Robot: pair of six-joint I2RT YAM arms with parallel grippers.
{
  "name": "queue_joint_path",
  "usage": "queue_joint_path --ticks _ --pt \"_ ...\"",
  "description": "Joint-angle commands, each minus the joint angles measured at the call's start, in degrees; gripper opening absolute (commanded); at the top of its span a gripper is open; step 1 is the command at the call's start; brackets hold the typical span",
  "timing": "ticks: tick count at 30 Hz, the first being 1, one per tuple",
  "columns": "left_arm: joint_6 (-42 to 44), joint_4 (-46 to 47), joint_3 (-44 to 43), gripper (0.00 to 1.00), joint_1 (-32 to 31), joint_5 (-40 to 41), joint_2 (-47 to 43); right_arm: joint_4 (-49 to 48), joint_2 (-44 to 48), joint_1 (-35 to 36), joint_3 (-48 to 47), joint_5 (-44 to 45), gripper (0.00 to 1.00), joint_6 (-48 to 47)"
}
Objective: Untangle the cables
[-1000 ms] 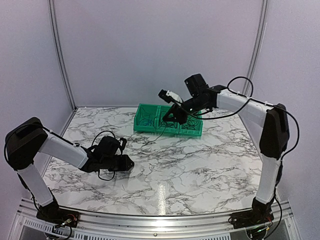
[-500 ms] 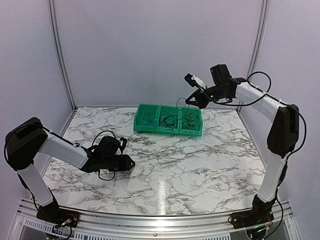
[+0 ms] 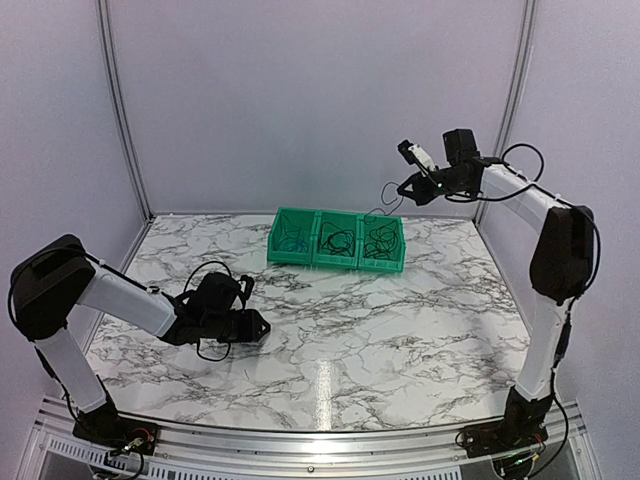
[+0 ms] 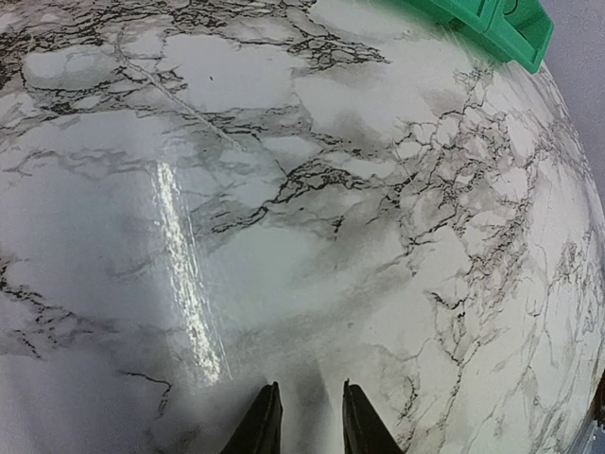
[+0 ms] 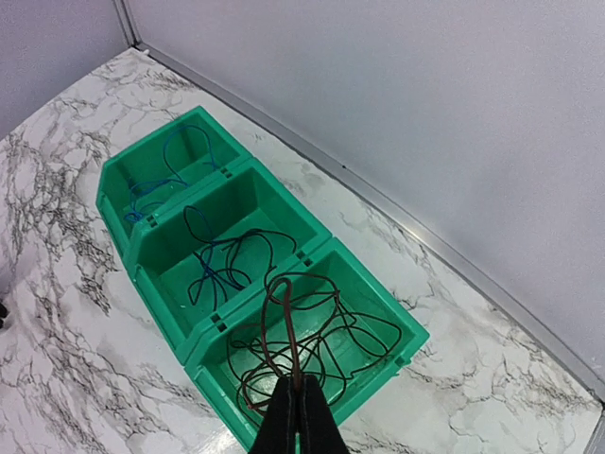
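Note:
Three joined green bins [image 3: 300, 258] stand at the back of the marble table. The left bin holds a blue cable [image 5: 156, 184], the middle bin holds dark and blue cables [image 5: 222, 260], and the right bin [image 5: 416, 336] holds a loose heap of dark brown cable [image 5: 331, 331]. My right gripper [image 5: 296, 383] is shut on a loop of that brown cable and holds it high above the right bin; it also shows in the top view [image 3: 405, 190]. My left gripper [image 4: 307, 388] rests low over the table at the left [image 3: 262, 326], jaws a little apart and empty.
The grey back wall and its metal rail [image 5: 406, 222] run just behind the bins. The left arm's own black cable [image 3: 205, 270] loops above its wrist. Bare marble lies between the left gripper and the bins.
My right gripper has moved mostly level over the bins, back and to the right, drawing the brown cable along with it. The left arm has not moved.

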State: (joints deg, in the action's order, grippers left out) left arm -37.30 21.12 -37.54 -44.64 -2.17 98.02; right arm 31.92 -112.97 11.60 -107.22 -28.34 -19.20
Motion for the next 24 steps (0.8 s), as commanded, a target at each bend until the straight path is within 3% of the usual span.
queue_joint_path --ticks 1,13,24 --pt "0.0 -10.0 2.3 0.25 -0.2 -0.3 2.1 -3.8 -4.6 -1.1 -1.3 4.6 0.0 1.7" --pt "-0.2 -10.0 2.3 0.25 -0.2 -0.3 3.0 -0.2 -16.4 -0.6 -6.7 3.7 0.0 3.1" --pt "0.4 -10.3 2.1 0.25 -0.3 -0.2 2.3 1.4 -15.8 2.6 -5.6 9.3 0.03 1.5"
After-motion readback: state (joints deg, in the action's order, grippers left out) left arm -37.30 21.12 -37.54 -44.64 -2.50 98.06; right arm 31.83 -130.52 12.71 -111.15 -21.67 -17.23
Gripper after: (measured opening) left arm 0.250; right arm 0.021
